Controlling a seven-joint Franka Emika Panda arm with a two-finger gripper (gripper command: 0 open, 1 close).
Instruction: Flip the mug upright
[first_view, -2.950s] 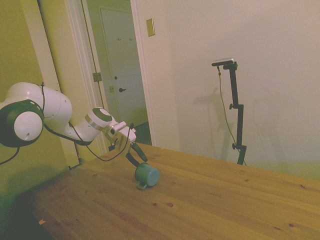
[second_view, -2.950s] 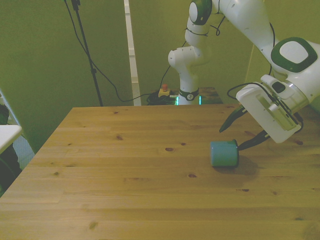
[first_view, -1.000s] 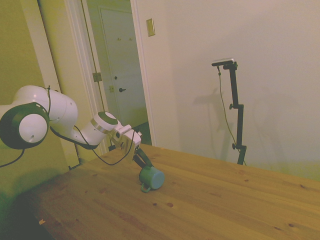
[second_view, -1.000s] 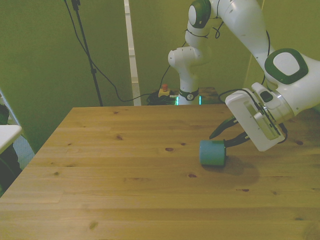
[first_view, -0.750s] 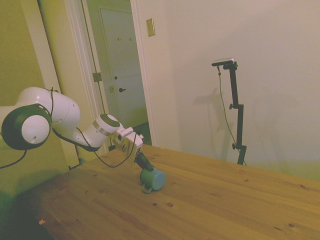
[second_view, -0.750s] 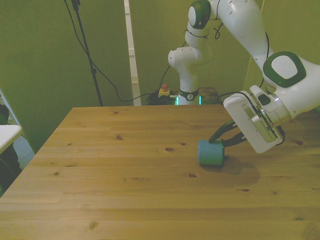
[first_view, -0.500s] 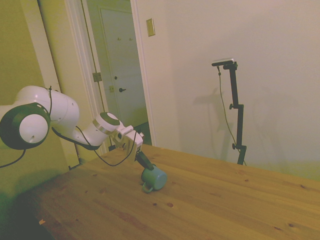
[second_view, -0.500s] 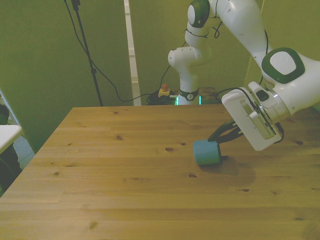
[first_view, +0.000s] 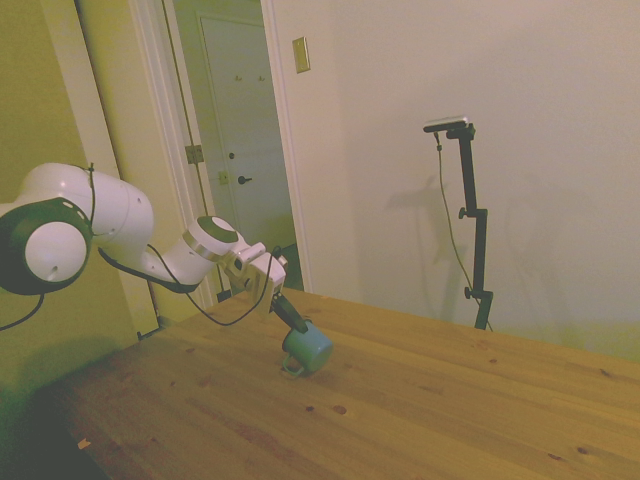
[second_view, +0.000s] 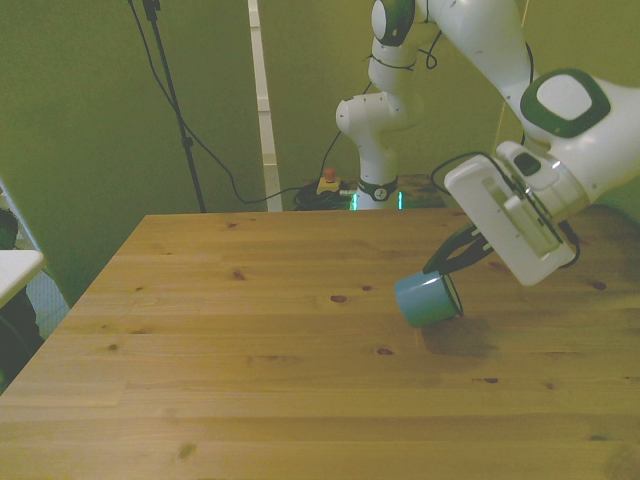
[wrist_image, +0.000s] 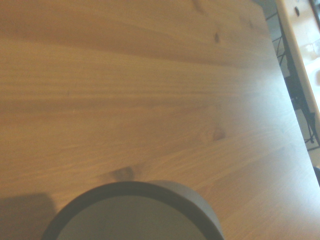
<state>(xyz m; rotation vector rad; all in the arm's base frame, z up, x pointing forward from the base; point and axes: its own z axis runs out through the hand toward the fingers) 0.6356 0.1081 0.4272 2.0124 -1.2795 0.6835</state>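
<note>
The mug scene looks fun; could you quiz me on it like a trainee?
1. True or false: the mug stands upright on the table.
2. What grips the mug at its rim end? A) a person's fingers B) the hand C) nothing
3. Fill in: in the side view, the mug's handle points ____ toward the table.

Key: 1 false, it is tilted; 2 B; 3 down.

One mug in play, teal, single loop handle. One gripper, two dark fingers. One white arm. One wooden table. One door behind, one wall plate.
</note>
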